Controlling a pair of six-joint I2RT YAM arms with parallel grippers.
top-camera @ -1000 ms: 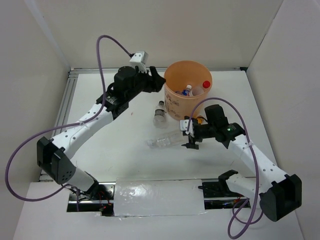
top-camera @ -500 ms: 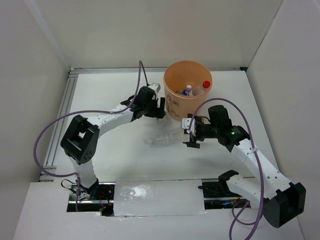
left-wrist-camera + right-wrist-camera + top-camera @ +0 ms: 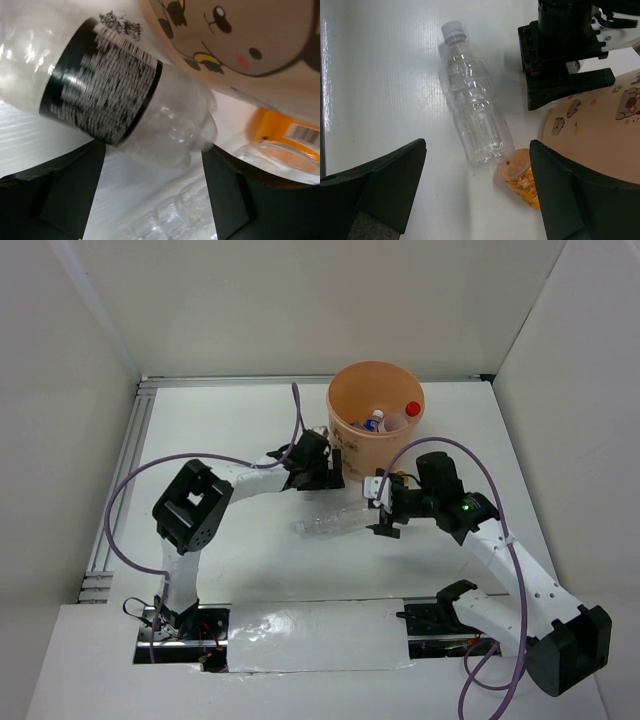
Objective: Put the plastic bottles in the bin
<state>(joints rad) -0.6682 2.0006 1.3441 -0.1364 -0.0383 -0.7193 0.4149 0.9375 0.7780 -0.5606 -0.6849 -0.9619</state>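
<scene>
The peach-orange bin [image 3: 352,435] stands at the back centre and holds bottles, one with a red cap [image 3: 412,409]. My left gripper [image 3: 322,473] is low beside the bin's left wall, open, covering the black-labelled bottle in the top view. In the left wrist view that bottle [image 3: 110,95] lies just beyond my open left gripper [image 3: 150,190], against the bin [image 3: 240,35]. A clear white-capped bottle [image 3: 335,520] lies on the table. My right gripper [image 3: 384,508] is open at its base end. In the right wrist view the gripper [image 3: 477,195] is open above the clear bottle [image 3: 475,115] and a small orange bottle [image 3: 522,177].
White walls close in the table on three sides. A metal rail [image 3: 125,480] runs along the left edge. The left gripper body [image 3: 565,60] sits close ahead of the right gripper, with the bin wall [image 3: 600,135] to its right.
My left arm has swung down from beside the bin's rim to the table, its gripper now over the black-labelled bottle. The right arm has barely moved.
</scene>
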